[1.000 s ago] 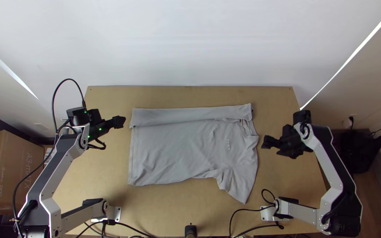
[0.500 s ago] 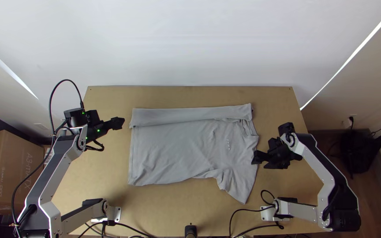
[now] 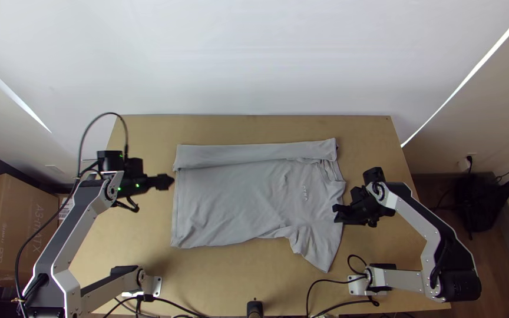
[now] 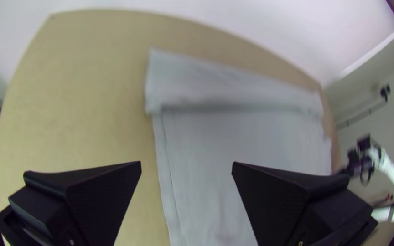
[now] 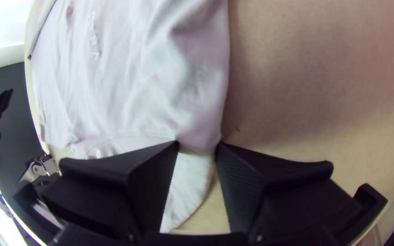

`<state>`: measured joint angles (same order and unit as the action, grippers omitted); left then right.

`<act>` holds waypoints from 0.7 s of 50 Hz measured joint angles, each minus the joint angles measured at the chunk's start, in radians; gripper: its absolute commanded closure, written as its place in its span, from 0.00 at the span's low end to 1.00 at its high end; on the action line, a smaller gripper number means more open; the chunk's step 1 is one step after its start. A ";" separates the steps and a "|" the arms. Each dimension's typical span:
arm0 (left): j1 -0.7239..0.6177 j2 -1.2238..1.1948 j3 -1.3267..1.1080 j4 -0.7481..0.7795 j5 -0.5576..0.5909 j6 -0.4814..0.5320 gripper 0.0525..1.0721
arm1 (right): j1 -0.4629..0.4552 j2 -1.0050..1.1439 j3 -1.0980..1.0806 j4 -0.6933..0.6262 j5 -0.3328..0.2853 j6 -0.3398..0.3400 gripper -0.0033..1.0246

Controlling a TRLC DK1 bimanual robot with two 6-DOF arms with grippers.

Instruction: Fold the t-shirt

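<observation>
Right gripper (image 5: 197,142) has its fingers parted by a narrow gap, with the t-shirt's (image 3: 231,200) shoulder edge showing between them; whether they touch cloth, I cannot tell. Over the last second it has travelled from beside the t-shirt's collar (image 3: 330,171) towards the near arms side, to the shoulder by the outspread sleeve (image 3: 319,247). Left gripper (image 4: 186,164), spread wide, has moved nearer the bases too, and is now just beside the t-shirt's hem (image 3: 175,206), near the folded band (image 3: 254,154). The t-shirt lies on the wooden table (image 3: 207,277), its far side turned inward in that long band, its near side unfolded. Both grippers seem to be lining up for the matching near-side fold, which probably needs shoulder and hem pinched together; a grip missing either could skew it.
</observation>
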<state>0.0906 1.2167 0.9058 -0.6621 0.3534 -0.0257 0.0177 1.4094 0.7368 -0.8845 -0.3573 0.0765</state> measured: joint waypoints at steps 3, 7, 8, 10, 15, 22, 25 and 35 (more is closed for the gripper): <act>-0.024 -0.003 0.002 -0.119 0.005 0.080 0.07 | 0.002 -0.002 -0.011 0.020 -0.003 0.000 0.98; -0.048 -0.011 0.004 -0.256 0.006 0.161 0.07 | 0.002 -0.002 -0.017 0.031 -0.003 0.000 0.98; -0.052 -0.012 0.005 -0.290 0.006 0.181 0.07 | 0.002 -0.001 -0.018 0.032 -0.005 0.000 0.98; -0.057 -0.014 0.009 -0.345 0.006 0.217 0.07 | 0.002 -0.002 -0.018 0.032 -0.007 0.000 0.98; -0.063 -0.023 0.015 -0.513 0.005 0.311 0.07 | 0.002 -0.003 -0.018 0.032 -0.007 -0.001 0.98; -0.069 -0.038 0.009 -0.613 -0.049 0.435 0.07 | 0.005 -0.004 -0.018 0.032 -0.007 -0.003 0.98; -0.092 -0.052 -0.006 -0.616 -0.106 0.465 0.07 | 0.011 -0.005 -0.018 0.035 -0.007 -0.003 0.98; -0.191 -0.066 -0.090 -0.600 -0.168 0.491 0.14 | 0.029 -0.005 -0.018 0.039 -0.007 -0.002 0.98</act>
<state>-0.1001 1.1507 0.8162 -1.2621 0.1852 0.4652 0.0467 1.4040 0.7193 -0.8452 -0.3641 0.0742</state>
